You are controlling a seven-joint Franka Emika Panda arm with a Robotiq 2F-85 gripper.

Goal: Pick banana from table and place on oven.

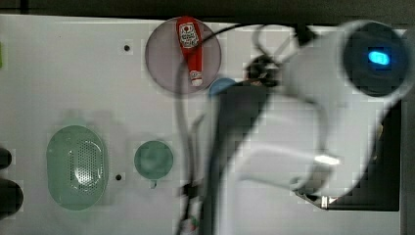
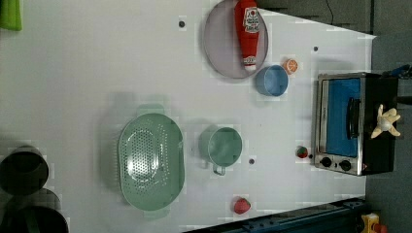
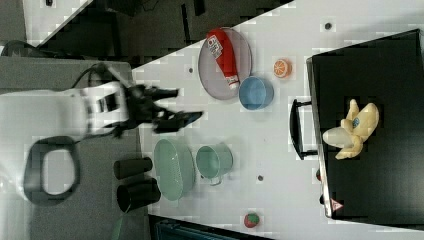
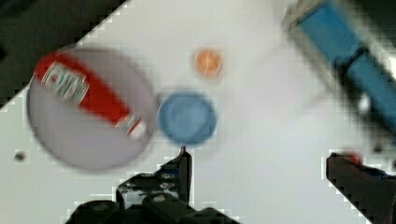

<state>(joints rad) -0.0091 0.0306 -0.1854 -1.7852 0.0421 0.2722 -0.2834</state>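
One risk remained: we saw the banana (image 3: 352, 130) lying on the oven (image 3: 395, 60) top near its front edge, tool (image 3: 180, 107) spread, empty, well apart; a nudge could roll it onto the bench (image 2: 97, 73).

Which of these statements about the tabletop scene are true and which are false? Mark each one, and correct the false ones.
1. The banana lies on the oven's black top. True.
2. The ketchup bottle lies in the blue bowl. False: it lies on the grey plate, next to the bowl.
3. The gripper is open and holds nothing. True.
4. The orange slice sits inside the green colander. False: it lies on the table beside the blue bowl.
5. The green cup stands between the colander and the oven in the left view. True.
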